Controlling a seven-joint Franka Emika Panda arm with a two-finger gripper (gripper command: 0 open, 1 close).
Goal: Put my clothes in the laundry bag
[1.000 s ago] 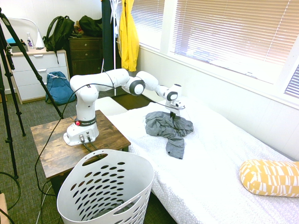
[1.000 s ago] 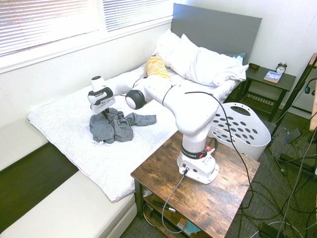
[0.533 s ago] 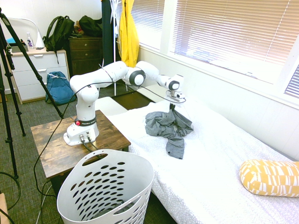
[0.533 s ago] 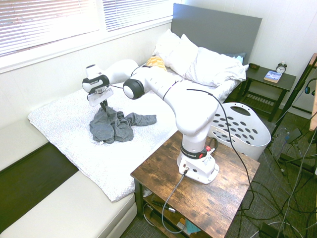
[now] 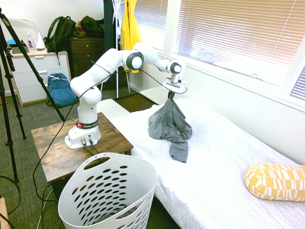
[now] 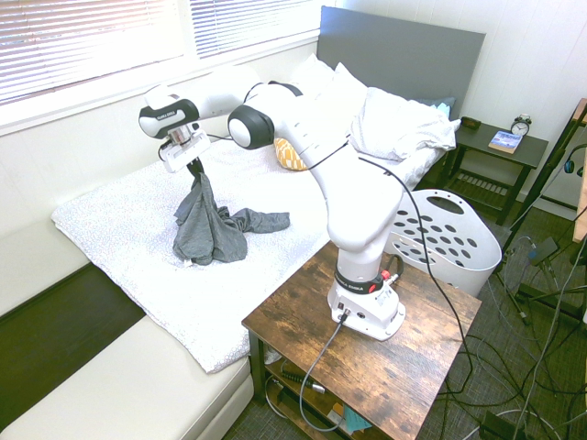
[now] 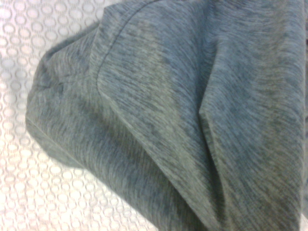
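The clothes, one heather-grey garment (image 5: 170,125) (image 6: 206,225), hang in a cone above the white bedspread, with the lower folds still resting on the bed. My gripper (image 5: 171,94) (image 6: 193,170) is shut on the garment's top. Grey knit fabric (image 7: 183,106) fills the wrist view over the dotted bedspread. The laundry bag, a white basket with oval holes (image 5: 108,193) (image 6: 447,240), stands on the floor beside the wooden table, well away from the gripper.
The arm is mounted on a small wooden table (image 5: 52,148) (image 6: 413,367) next to the bed (image 5: 224,162). A yellow patterned pillow (image 5: 274,181) lies on the bed. A yellow jacket (image 5: 131,36), a blue backpack (image 5: 59,90) and dressers stand further back. White pillows (image 6: 385,119) lie at the headboard.
The gripper has risen from the bed surface with the garment's top pinched in it, pulling the fabric up into a hanging cone. The basket has not moved.
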